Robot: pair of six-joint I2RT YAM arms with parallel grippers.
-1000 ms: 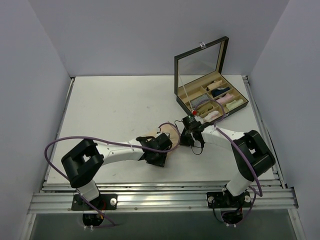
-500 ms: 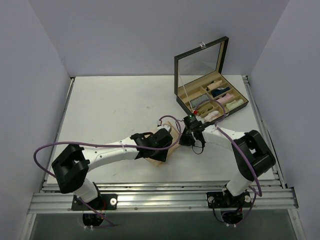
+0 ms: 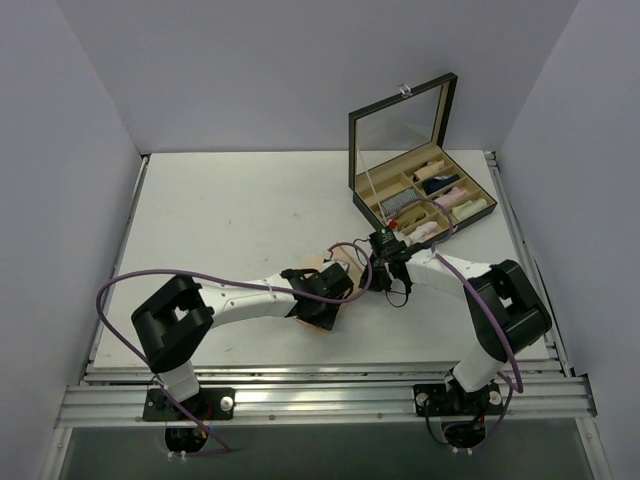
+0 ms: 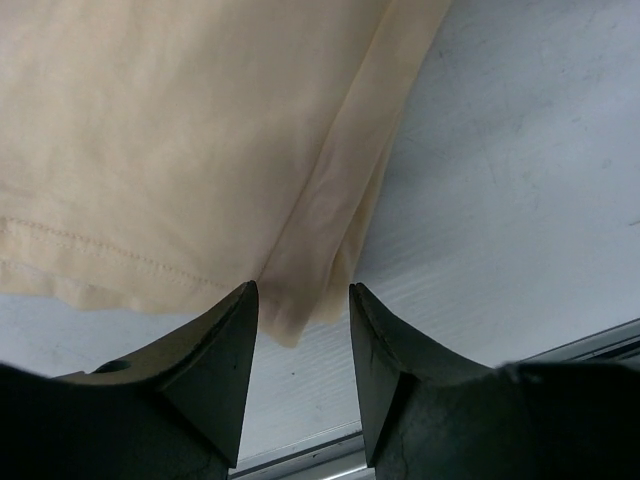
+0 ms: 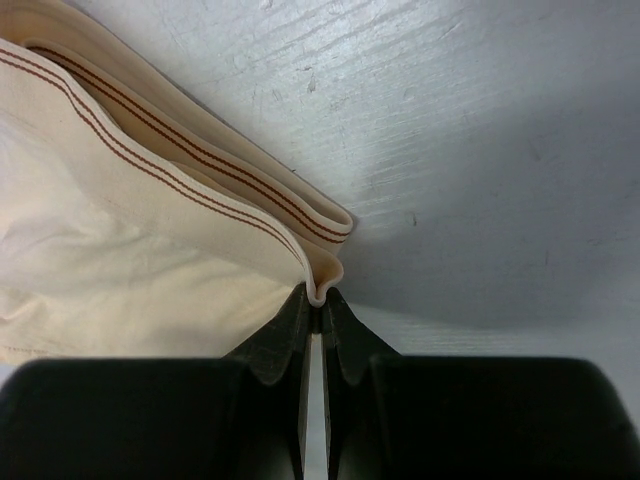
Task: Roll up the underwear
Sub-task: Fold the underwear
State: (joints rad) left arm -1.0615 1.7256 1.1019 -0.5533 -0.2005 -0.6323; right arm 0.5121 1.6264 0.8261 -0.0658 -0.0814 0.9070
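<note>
At the left wrist, the left jaws stood well apart and clamped nothing. The underwear (image 4: pixel 170 130) lay ahead of them on the worktop (image 4: pixel 520 190), with a folded corner of its pale cloth reaching into the gap between the two tips. At the right wrist, the right jaws were pressed together on a doubled, brown-striped edge of the underwear, and the rest of it spread ahead and to their left. From above, both jaws met over the garment and mostly hid it, while an open box (image 3: pixel 400 125) stood beyond the right jaws.
</note>
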